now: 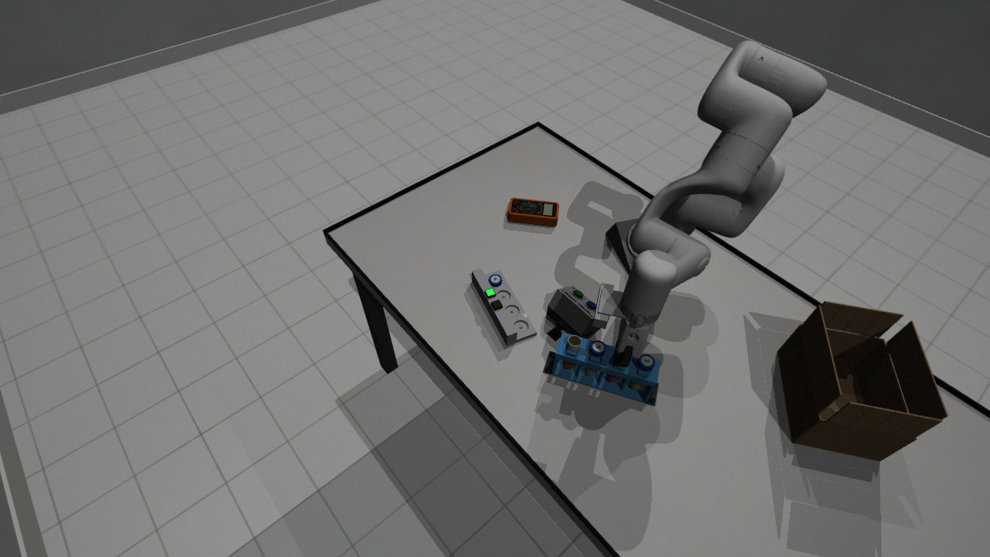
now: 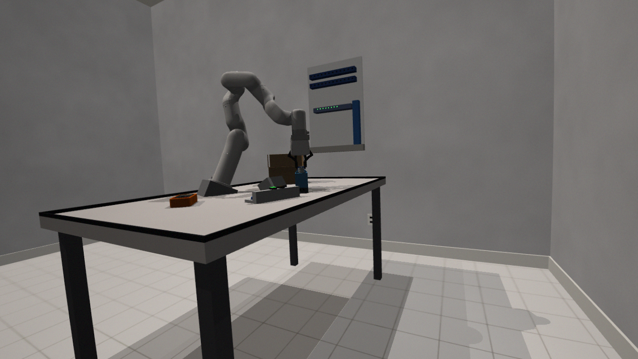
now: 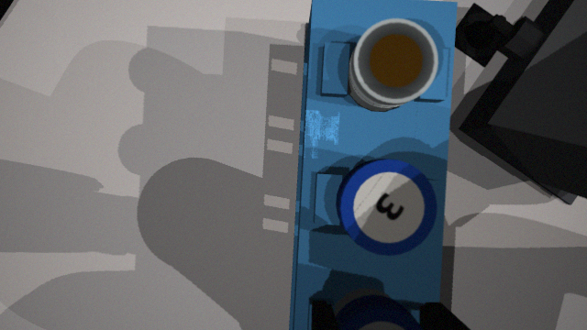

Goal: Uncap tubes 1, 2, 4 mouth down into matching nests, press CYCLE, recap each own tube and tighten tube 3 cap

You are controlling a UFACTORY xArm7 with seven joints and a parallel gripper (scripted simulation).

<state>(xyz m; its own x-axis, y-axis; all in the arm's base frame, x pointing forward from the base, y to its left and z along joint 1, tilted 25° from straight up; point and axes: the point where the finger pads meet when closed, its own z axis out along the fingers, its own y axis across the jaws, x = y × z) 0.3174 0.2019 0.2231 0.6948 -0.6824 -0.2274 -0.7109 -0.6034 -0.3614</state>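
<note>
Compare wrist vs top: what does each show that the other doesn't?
Wrist only: the digit printed on cap 3, and the gripper shut on a blue cap at the frame's bottom edge. Top only: the cap tray with its green lamp lit and a lone cap in an end nest, the multimeter, the cardboard box. Both: the blue station and its open tube.

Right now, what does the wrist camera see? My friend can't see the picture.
Two black fingers are shut on a blue cap at the bottom edge, in a blue tube rack. Above it sits a blue cap marked 3, then an open tube with brown liquid.
</note>
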